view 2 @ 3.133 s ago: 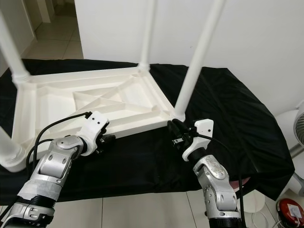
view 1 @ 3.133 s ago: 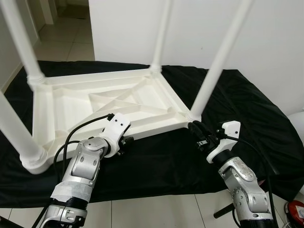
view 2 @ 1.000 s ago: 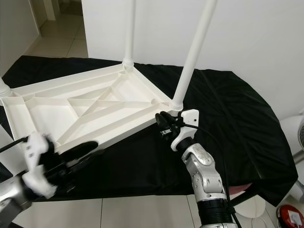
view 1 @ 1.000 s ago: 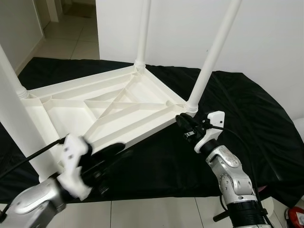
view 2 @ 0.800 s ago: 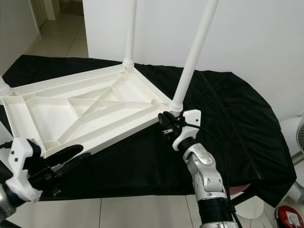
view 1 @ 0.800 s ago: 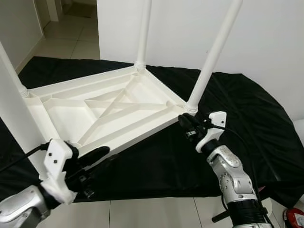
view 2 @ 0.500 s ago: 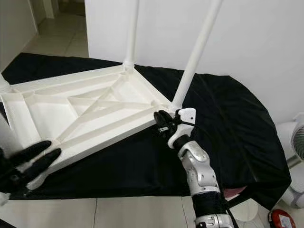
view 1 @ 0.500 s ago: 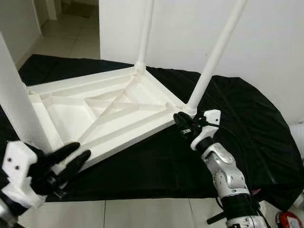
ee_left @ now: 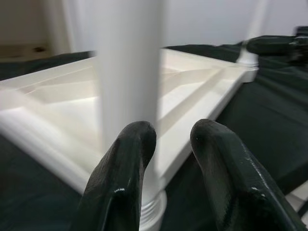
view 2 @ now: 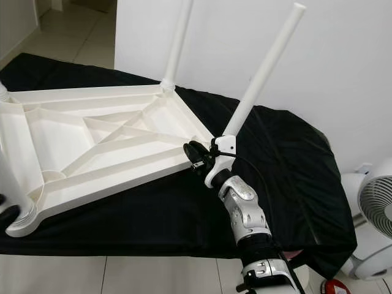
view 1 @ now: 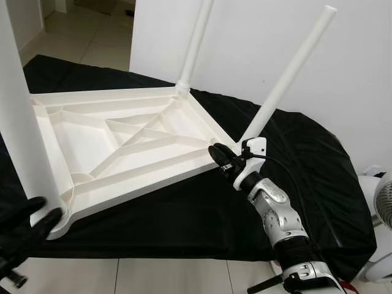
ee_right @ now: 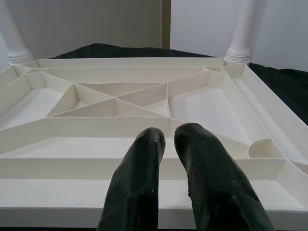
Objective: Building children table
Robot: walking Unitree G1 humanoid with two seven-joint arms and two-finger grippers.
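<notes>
Two grippers at upturned table (view 1: 122,144)

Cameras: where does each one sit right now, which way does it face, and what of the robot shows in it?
Head, both eyes: look down on the upturned table on black cloth; right gripper at its corner.
Left wrist: looks along the left gripper at a leg.
Right wrist: looks along its own fingers across the ribbed underside.
All views share the table.

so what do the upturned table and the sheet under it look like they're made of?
Table: looks like moulded white plastic, smooth with a slight sheen; the ribbed underside and one-piece corner sockets point that way. Sheet: black fabric, wrinkled and draping over an edge; exact textile unclear.
</notes>
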